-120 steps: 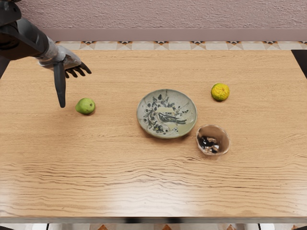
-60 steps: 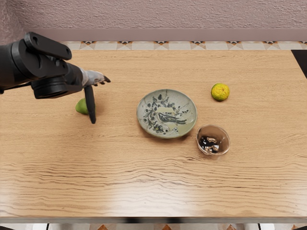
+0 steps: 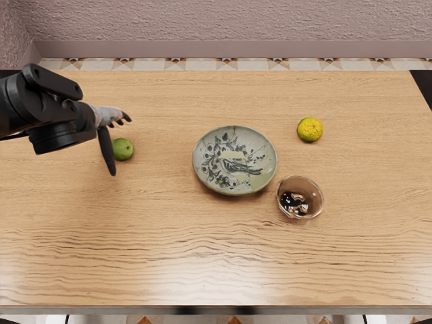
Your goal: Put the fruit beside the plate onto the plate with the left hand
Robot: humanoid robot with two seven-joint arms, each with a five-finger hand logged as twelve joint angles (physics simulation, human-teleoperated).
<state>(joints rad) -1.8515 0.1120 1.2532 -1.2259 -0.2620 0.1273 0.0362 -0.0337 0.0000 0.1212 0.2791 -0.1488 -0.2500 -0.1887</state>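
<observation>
A small green fruit (image 3: 123, 148) lies on the wooden table, left of the patterned plate (image 3: 235, 160). A yellow bumpy fruit (image 3: 310, 129) lies to the plate's upper right. My left hand (image 3: 108, 135) comes in from the left edge and hovers just left of the green fruit. Its fingers are spread, the thumb hangs down beside the fruit, and it holds nothing. The thumb hides part of the fruit's left side. The right arm is out of view.
A small glass bowl (image 3: 300, 196) with dark contents stands just right of the plate's lower edge. The table's far edge meets a wall with a tiled strip.
The left hand swung right over the green fruit, then drew back left a little. The fruit, half hidden half a second ago, now shows to the right of the thumb.
</observation>
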